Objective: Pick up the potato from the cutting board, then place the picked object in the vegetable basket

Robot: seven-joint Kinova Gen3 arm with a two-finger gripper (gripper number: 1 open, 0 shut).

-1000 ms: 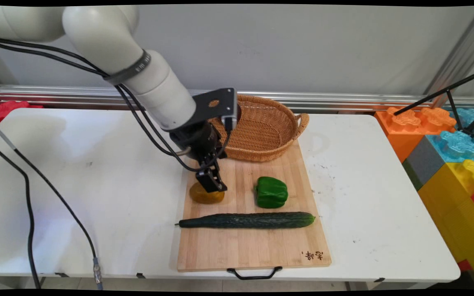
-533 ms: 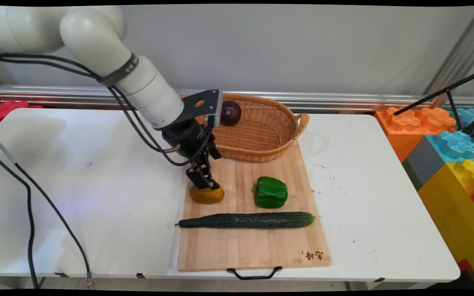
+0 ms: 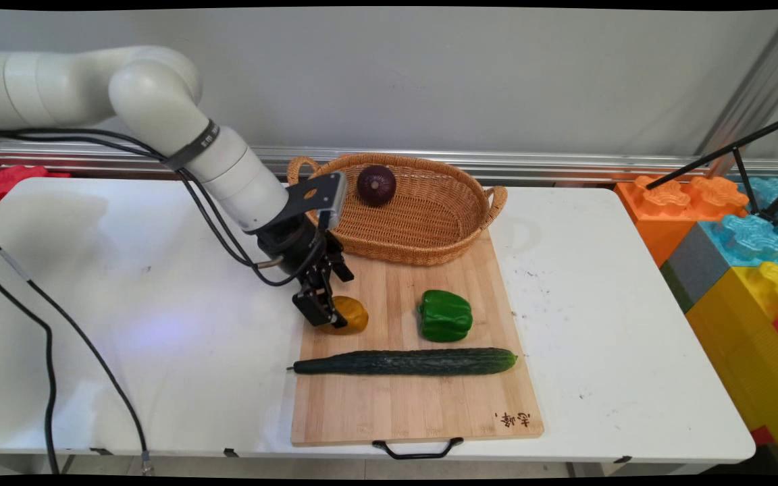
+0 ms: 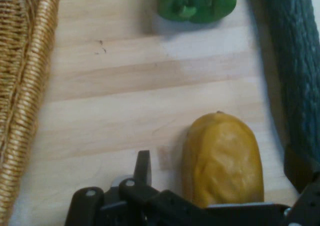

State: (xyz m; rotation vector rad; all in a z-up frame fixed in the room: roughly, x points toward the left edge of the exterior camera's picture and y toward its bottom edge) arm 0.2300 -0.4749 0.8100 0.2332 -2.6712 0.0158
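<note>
The yellow mango point(image 3: 345, 315) lies at the left side of the board point(image 3: 416, 412), a little left of the frame's centre in the main view. The gripper point(image 3: 325, 317) is low at the mango's left edge. In the hand view its fingers point(image 4: 143, 168) stand open, one on each side of the mango point(image 4: 222, 158), and do not press it; it holds nothing.

To the right of it on the board lies the green pepper point(image 3: 445, 315), and below both the cucumber point(image 3: 406, 362) lies across the board. Above, at the board's top end, the basket point(image 3: 429, 229) stands with an onion point(image 3: 376, 185) inside.

As I judge it, the fingers are placed around the mango but not closed, and it rests on the board, not lifted.
</note>
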